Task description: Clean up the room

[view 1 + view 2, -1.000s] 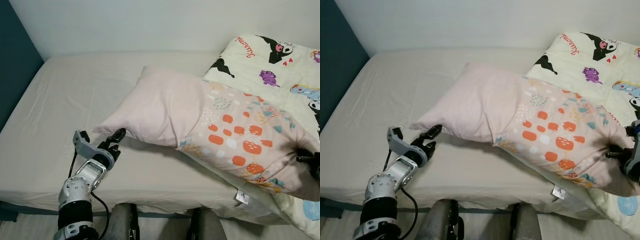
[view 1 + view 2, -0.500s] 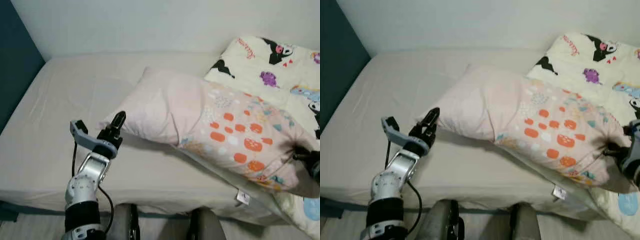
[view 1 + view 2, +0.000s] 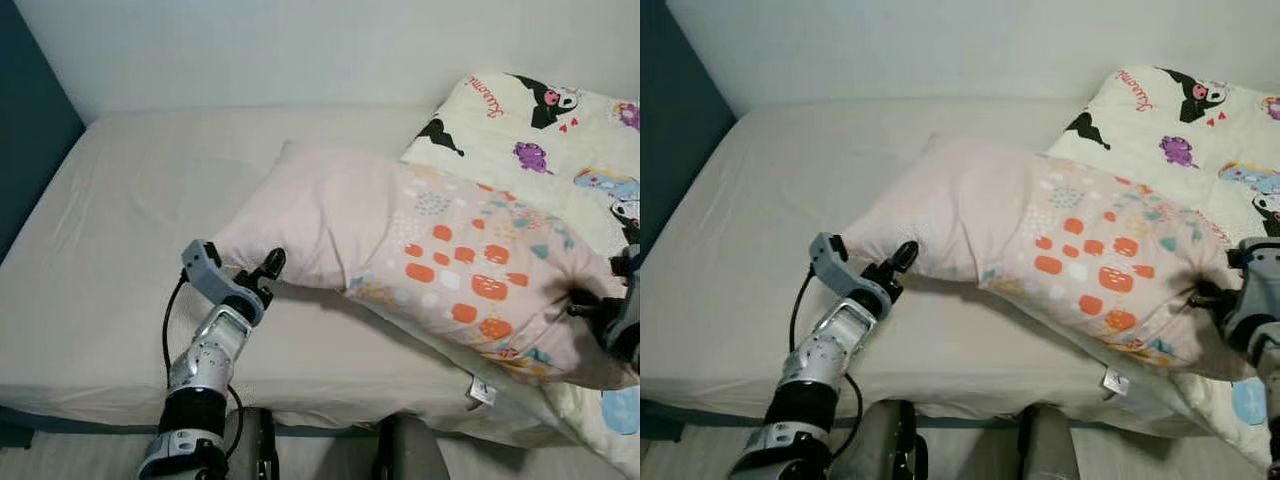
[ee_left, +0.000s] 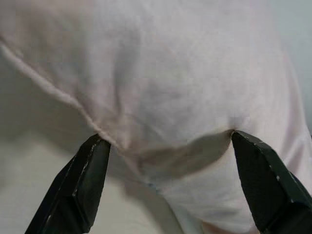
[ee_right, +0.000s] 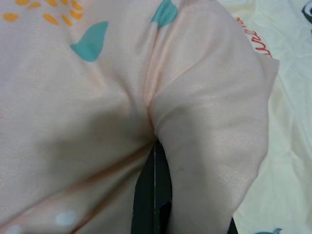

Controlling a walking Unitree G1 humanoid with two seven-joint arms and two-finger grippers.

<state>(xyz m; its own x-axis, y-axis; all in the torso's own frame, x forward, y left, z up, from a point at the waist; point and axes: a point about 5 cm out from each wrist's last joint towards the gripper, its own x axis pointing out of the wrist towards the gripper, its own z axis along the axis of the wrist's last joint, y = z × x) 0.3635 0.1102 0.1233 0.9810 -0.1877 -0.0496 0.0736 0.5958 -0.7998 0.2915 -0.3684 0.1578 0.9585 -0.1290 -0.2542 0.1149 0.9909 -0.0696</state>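
A long pink pillow (image 3: pixel 400 230) with orange and teal spots on its right half lies slanted across the bed (image 3: pixel 120 250). My left gripper (image 3: pixel 268 268) is at the near edge of the pillow's plain left end. In the left wrist view the left gripper (image 4: pixel 168 139) is open, its fingers (image 4: pixel 87 175) spread wide with the pillow's seam (image 4: pixel 146 97) bulging between them. My right gripper (image 3: pixel 590 305) is at the pillow's spotted right end. In the right wrist view it (image 5: pixel 155 161) is shut on the pillow, with the fabric (image 5: pixel 209 122) bunched around the fingers.
A cream quilt (image 3: pixel 530 130) with cartoon prints covers the right side of the bed under the pillow's end. A dark blue wall (image 3: pixel 30 130) borders the bed on the left and a white wall runs behind it. My legs (image 3: pixel 250 440) stand at the bed's near edge.
My left gripper has moved right, from the pillow's left corner to its near edge. The right gripper keeps its hold on the spotted end.
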